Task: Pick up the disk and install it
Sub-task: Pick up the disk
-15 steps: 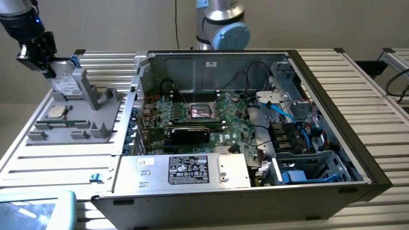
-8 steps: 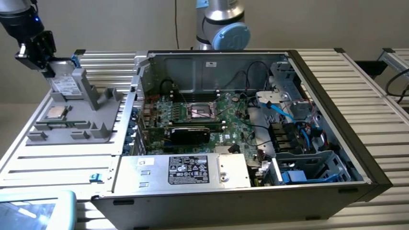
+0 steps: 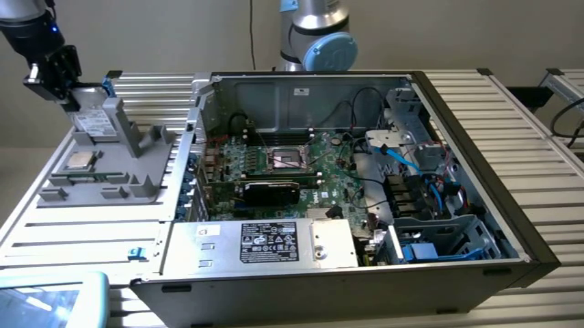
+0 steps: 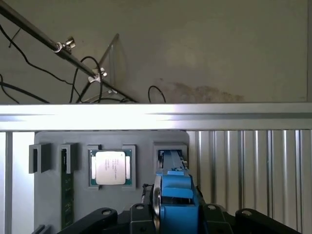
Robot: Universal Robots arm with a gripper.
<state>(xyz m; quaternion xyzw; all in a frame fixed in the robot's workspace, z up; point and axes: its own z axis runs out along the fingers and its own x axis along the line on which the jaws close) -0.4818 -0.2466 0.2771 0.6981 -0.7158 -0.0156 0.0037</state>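
The gripper [image 3: 70,101] is hanging over the far end of the grey fixture [image 3: 137,181], the end lying farthest from the fixture's low front slots. Its jaws are standing at a middling width and are pressing on both sides of the disk [image 3: 91,123], so it is holding the disk by its upper edge. The disk is standing on edge in the fixture's tall slot, its white label facing the fixture's low end, and its lower part is sitting inside that slot.

In the wrist view the gripper [image 4: 174,214] is clamping the blue carrier of the disk [image 4: 175,195], which is running edge-on down into the slot of the grey fixture [image 4: 141,141]. The CPU chip [image 4: 110,167] is lying flat in the fixture's neighbouring square pocket (silver face up), apart from the disk. In the exterior view that CPU chip [image 3: 78,160] is resting near the fixture's left edge.

The open computer case [image 3: 511,225] is sitting just beside the fixture, on the exterior view's right of it.
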